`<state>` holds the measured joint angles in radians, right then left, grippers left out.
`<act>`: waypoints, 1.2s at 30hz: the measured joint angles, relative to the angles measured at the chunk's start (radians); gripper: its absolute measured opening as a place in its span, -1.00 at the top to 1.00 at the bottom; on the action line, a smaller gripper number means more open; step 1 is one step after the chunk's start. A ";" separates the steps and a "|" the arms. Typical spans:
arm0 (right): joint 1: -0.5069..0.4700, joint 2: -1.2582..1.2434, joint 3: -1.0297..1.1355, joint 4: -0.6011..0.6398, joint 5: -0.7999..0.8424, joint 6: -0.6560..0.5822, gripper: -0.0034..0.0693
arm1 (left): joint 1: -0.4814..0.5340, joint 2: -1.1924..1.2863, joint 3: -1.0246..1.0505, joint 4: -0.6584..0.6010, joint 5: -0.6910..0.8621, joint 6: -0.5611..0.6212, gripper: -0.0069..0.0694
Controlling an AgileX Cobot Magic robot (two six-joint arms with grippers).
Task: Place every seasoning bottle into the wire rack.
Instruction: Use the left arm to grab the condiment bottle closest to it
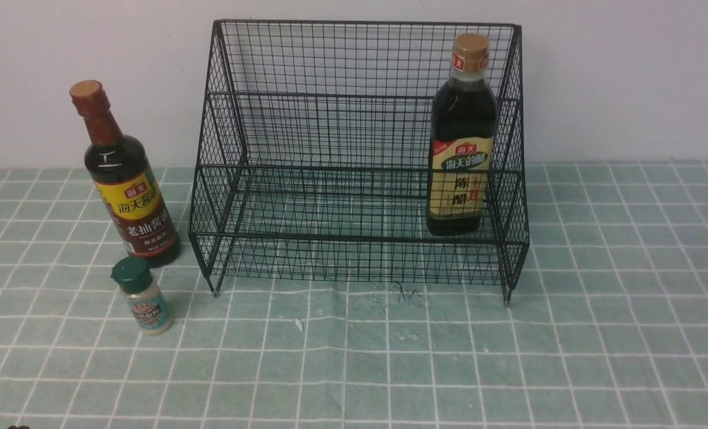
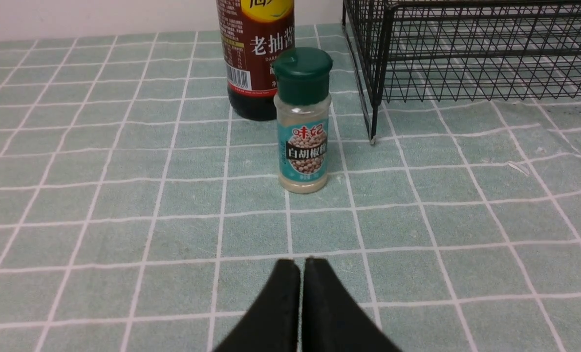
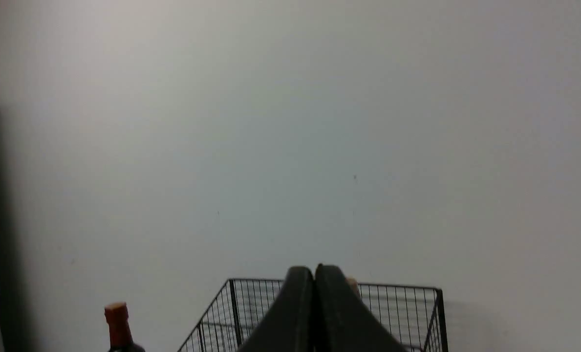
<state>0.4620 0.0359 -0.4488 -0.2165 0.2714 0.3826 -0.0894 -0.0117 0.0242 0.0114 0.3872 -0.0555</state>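
Observation:
The black wire rack stands at the back middle of the table. A tall dark bottle with a tan cap stands upright on its lower tier, at the right end. Left of the rack stands the dark bottle with the red neck, and the small green-capped shaker is in front of it. My left gripper is shut and empty, low over the cloth a short way before the shaker. My right gripper is shut and empty, held high and facing the wall above the rack. Neither gripper shows in the front view.
A green checked cloth covers the table, and a plain white wall rises right behind the rack. A small white scrap and dark specks lie on the cloth before the rack.

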 joint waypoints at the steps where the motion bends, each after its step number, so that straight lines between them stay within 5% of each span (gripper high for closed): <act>1: 0.000 0.000 0.011 -0.001 0.001 0.000 0.95 | 0.000 0.000 0.000 0.000 0.000 0.000 0.83; 12: 0.000 0.000 0.045 0.015 0.035 -0.010 0.95 | 0.000 0.000 0.000 0.000 0.000 0.000 0.83; 18: 0.000 0.000 0.045 0.167 0.039 -0.208 0.95 | 0.000 0.000 0.000 0.000 0.000 0.000 0.83; 25: -0.002 0.000 0.053 0.216 0.057 -0.280 0.95 | 0.000 0.000 0.000 0.000 0.000 0.000 0.83; 36: -0.408 -0.028 0.370 0.184 0.068 -0.298 0.95 | 0.000 0.000 0.000 0.000 0.000 0.000 0.83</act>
<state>0.0540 0.0081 -0.0788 -0.0324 0.3391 0.0843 -0.0894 -0.0117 0.0242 0.0114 0.3872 -0.0555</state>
